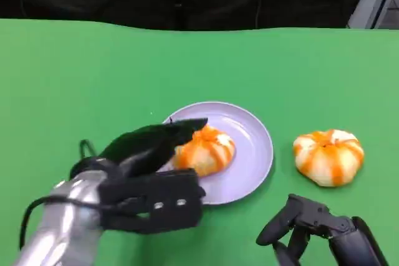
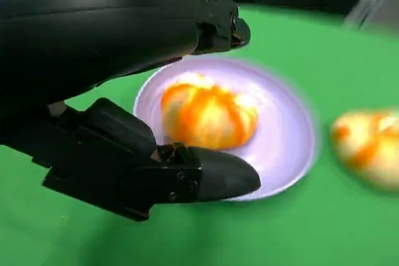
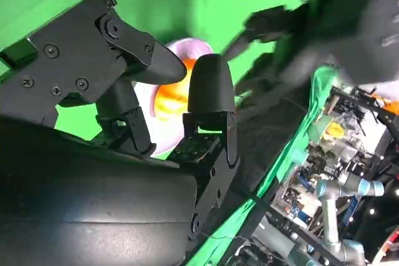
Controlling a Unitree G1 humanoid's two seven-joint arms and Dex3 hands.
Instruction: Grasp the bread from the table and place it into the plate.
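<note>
A lilac plate (image 1: 252, 154) sits on the green bench (image 1: 93, 73), and one orange-striped bread (image 1: 206, 149) lies in it, toward the side nearest the left hand (image 1: 149, 147). That hand reaches over the plate's near-left rim, forearm slanting up from the lower left — its fingers (image 2: 215, 175) spread above and below the bread with a gap showing around it, so it holds nothing. A second bread (image 1: 328, 156) rests on the bench to the right of the plate, apart from its rim. The right hand (image 1: 312, 225) hovers low, nearer the robot than the plate and just below the second bread — fingers loosely apart, gripping nothing.
</note>
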